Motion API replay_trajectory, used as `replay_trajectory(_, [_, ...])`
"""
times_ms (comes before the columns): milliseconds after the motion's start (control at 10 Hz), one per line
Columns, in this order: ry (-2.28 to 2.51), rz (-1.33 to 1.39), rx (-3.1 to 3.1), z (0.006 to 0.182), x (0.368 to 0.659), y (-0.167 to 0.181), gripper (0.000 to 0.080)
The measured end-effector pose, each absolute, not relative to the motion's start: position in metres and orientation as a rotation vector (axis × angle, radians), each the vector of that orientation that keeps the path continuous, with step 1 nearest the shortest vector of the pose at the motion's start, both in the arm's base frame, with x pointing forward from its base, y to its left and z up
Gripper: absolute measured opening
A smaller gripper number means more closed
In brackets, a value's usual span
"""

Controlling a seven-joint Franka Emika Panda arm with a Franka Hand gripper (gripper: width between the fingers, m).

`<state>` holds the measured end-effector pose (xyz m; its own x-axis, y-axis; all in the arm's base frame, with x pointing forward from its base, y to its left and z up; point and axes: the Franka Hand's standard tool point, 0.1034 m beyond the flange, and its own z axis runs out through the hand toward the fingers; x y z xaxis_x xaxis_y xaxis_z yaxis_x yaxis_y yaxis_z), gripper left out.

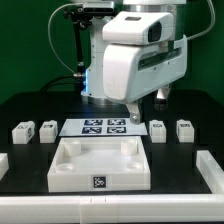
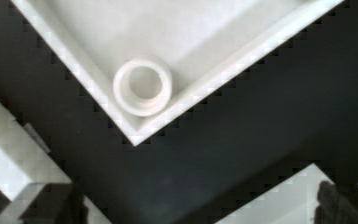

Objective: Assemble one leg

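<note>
Step in hand: as I judge it, the arm is hanging over the top [image 1: 98,163] and looking it over; no leg is picked up yet, so this looks like the start, before the reach for a leg.

Hand: the hand [image 1: 137,116] hangs low over the back of the worktop [image 1: 180,160], just above the marker board [image 1: 103,127]. Its fingers stand wide apart, though the arm's white body covers most of them. Nothing seems to be in it.

Wrist view: a corner of the top [image 2: 194,50] with one round socket [image 2: 144,85], empty.

Legs: four of them, all loose on the worktop toward its back edge. Two lie toward the back corner on the exterior view's left [image 1: 23,130] [image 1: 46,128], two toward the back corner on the exterior view's right [image 1: 157,128] [image 1: 184,129].

Leg next to the hand: the inner one on the exterior view's right, just beside the hand and a little lower, not touching it.

Top: in the middle of the worktop, toward the front edge, sockets up.

Next move calls for: shifting across to that near leg, keeping the fingers wide enough to straddle it, coming straight down, and closing on its sides.
</note>
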<state>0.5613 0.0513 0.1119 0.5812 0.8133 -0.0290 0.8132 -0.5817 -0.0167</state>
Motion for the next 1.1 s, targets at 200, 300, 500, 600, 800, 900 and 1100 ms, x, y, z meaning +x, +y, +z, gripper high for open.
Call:
replay_trajectory(200, [-1.436, 0.053, -2.792, 0.112, 0.561, 0.051, 0.0650])
replay_trajectory(300, [-1.436, 0.053, -2.792, 0.112, 0.561, 0.051, 0.0650])
replay_trajectory(500, [-1.436, 0.053, -2.792, 0.112, 0.561, 0.051, 0.0650])
replay_trajectory(600, [-1.436, 0.053, -2.792, 0.112, 0.561, 0.051, 0.0650])
replay_trajectory(800, [-1.436, 0.053, -2.792, 0.112, 0.561, 0.051, 0.0650])
replay_trajectory(900, [-1.445, 0.053, -2.787, 0.112, 0.561, 0.050, 0.0650])
replay_trajectory(1100, [-1.522, 0.035, -2.751, 0.105, 0.538, 0.036, 0.0650])
